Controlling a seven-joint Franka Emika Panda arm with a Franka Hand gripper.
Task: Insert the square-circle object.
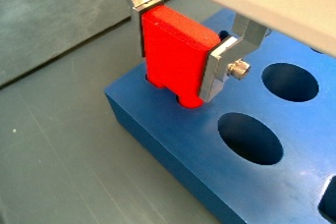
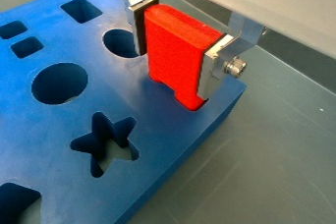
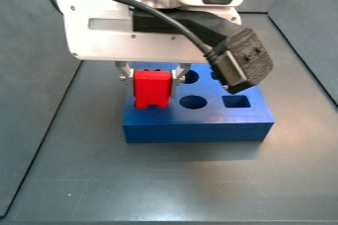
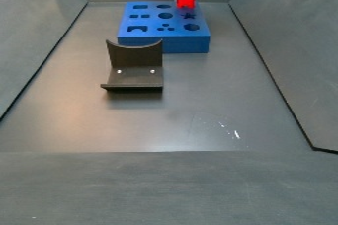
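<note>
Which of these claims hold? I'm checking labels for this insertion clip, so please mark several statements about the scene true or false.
1. The gripper grips the red square-circle object. True.
2. The object lies on the floor. False: it is at the blue holed block, near a corner.
3. The block has a star-shaped hole. True.
4. The fixture sits on top of the block. False: it stands on the floor, apart from it.

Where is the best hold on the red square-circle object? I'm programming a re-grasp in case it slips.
Grip the square-circle object by its blocky upper body, across the two narrow ends, coming from above. The gripper holds it that way now, upright at the blue block's corner, leaving the prongs below free to enter.
</note>
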